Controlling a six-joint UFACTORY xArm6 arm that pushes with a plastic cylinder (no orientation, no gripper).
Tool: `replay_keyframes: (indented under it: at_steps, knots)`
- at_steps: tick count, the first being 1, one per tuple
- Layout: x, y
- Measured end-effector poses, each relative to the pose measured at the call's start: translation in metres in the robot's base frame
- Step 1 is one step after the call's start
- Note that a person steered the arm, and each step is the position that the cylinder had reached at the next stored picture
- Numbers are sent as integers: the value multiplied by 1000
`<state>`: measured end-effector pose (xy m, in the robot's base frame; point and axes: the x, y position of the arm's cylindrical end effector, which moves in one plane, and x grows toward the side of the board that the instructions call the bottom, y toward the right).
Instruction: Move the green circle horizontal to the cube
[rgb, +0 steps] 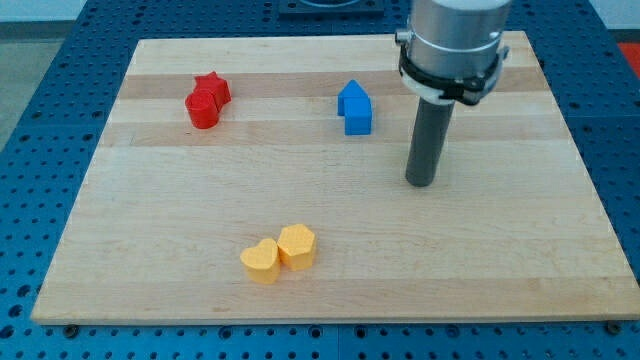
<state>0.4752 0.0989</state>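
No green block shows in the camera view. Two blue blocks touch at the board's upper middle: a cube-like block (359, 120) and another blue block (350, 97) just above and left of it. My tip (421, 183) rests on the board to the right of and a little below the blue blocks, apart from them. The arm's grey body hides part of the board's top right.
A red star (213, 87) touches a red cylinder (202, 110) at the upper left. A yellow heart (261, 261) touches a yellow hexagon (297, 245) at the lower middle. The wooden board (150, 220) lies on a blue perforated table.
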Motion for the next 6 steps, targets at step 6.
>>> replay_keyframes:
  at_steps: [6]
  knots:
    - [-47, 67]
